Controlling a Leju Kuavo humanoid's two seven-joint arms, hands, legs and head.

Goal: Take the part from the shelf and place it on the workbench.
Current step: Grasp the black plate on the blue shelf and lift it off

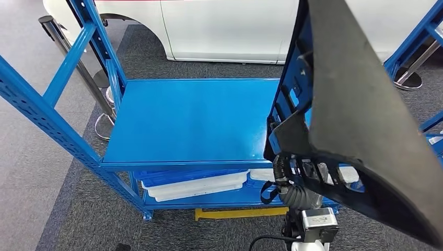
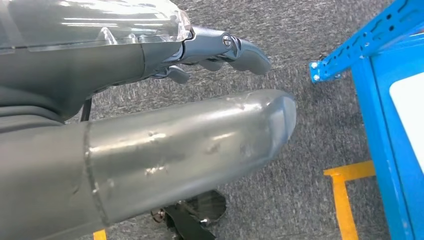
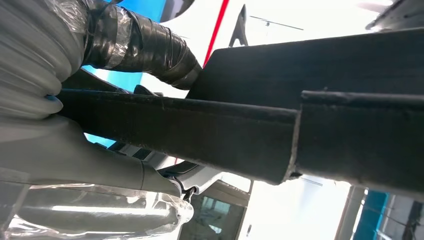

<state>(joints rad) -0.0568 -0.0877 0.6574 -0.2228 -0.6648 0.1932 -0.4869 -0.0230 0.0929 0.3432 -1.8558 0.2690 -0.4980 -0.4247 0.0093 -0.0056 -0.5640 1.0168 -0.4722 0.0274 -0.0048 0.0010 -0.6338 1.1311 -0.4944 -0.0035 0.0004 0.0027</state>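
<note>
A large black curved panel, the part (image 1: 355, 104), stands tilted on edge at the right of the head view, lifted above the blue shelf's top board (image 1: 193, 120). My right hand (image 1: 296, 175) grips its lower edge from below. In the right wrist view the hand (image 3: 65, 130) closes around the part's dark rim (image 3: 300, 125), the thumb on one side and taped fingers on the other. My left hand (image 2: 165, 115) hangs over grey carpet beside the shelf's foot (image 2: 370, 40), its fingers stretched out and holding nothing.
The blue shelf's uprights (image 1: 62, 68) rise at the left. White trays (image 1: 196, 185) lie on its lower level. A white car body (image 1: 224, 26) stands behind it. Yellow floor tape (image 1: 240, 213) runs along the shelf's front. A second blue rack (image 1: 418, 36) is at the right.
</note>
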